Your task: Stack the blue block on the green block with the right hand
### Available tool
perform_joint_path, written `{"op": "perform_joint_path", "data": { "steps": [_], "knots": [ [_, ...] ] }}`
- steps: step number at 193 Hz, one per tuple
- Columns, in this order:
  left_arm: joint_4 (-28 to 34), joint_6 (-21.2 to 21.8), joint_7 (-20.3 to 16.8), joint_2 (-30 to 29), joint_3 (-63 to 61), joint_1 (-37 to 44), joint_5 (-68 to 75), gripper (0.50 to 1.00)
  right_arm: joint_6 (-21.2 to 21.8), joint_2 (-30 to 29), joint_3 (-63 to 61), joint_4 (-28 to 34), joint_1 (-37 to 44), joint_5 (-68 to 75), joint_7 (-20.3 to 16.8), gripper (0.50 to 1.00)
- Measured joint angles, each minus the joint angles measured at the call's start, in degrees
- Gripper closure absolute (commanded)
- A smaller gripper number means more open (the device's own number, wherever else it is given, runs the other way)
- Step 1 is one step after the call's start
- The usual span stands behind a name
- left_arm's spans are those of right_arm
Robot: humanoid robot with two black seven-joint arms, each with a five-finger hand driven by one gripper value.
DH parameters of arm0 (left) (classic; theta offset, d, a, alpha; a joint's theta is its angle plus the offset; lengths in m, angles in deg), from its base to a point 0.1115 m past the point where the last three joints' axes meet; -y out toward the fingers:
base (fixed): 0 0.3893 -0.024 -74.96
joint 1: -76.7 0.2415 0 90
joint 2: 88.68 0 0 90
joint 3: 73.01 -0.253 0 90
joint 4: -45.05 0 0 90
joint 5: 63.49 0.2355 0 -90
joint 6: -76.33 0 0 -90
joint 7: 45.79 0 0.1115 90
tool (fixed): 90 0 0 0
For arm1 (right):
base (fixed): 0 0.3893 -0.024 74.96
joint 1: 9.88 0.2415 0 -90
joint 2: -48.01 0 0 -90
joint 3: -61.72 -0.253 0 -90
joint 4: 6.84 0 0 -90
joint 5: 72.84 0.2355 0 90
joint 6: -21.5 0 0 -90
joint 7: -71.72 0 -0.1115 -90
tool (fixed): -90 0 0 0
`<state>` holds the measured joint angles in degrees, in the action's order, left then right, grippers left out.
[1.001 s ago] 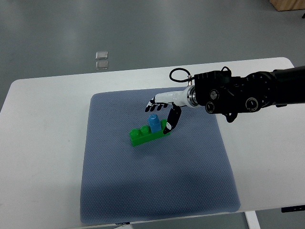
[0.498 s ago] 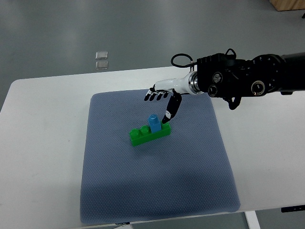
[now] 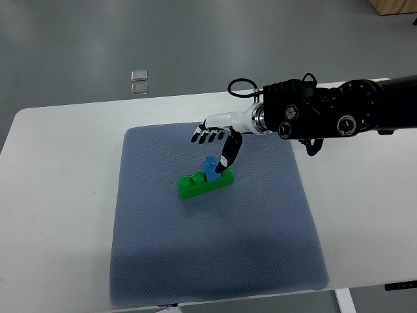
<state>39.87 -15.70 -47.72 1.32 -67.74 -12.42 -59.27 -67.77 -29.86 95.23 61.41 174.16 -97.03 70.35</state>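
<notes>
The blue block (image 3: 210,165) stands on the green block (image 3: 206,183), which lies near the middle of the grey mat (image 3: 215,261) with its long axis running from near-left to far-right; the blue one sits toward the right end of that bar. The right hand (image 3: 218,140) is just beyond and to the right of the pair, so the blocks lie near and slightly left of it. Its four fingers (image 3: 203,136) are spread out flat and apart, holding nothing, while the thumb (image 3: 228,154) points down close beside the blue block; contact cannot be told.
</notes>
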Motion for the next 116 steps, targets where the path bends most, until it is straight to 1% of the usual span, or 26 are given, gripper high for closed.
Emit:
{"op": "perform_joint_path", "data": {
  "steps": [17,29,49,58,84,116],
  "knots": [
    [0.00,0.00,0.00,0.00,0.00,0.00,0.00,0.500,0.54,2.12,-2.13,-0.41,0.50,1.41,-0.70,0.632],
    [0.00,0.00,0.00,0.00,0.00,-0.01,0.00,0.500,1.29,3.48,-3.71,-0.54,0.62,3.36,-0.95,0.605],
    [0.00,0.00,0.00,0.00,-0.01,0.00,0.00,0.500,3.45,5.60,-6.97,-1.59,0.34,7.56,-1.02,0.603],
    [0.00,0.00,0.00,0.00,-0.01,0.00,0.00,0.500,4.22,6.26,-9.35,-2.46,-0.52,9.93,-0.99,0.593],
    [0.00,0.00,0.01,0.00,-0.01,0.01,0.00,0.500,4.99,8.00,-18.80,-6.85,-6.85,18.90,-0.70,0.587],
    [0.00,0.00,0.00,0.00,-0.01,0.00,0.00,0.500,4.90,7.93,-32.01,-15.11,-16.03,25.55,-0.49,0.587]
  ]
}}
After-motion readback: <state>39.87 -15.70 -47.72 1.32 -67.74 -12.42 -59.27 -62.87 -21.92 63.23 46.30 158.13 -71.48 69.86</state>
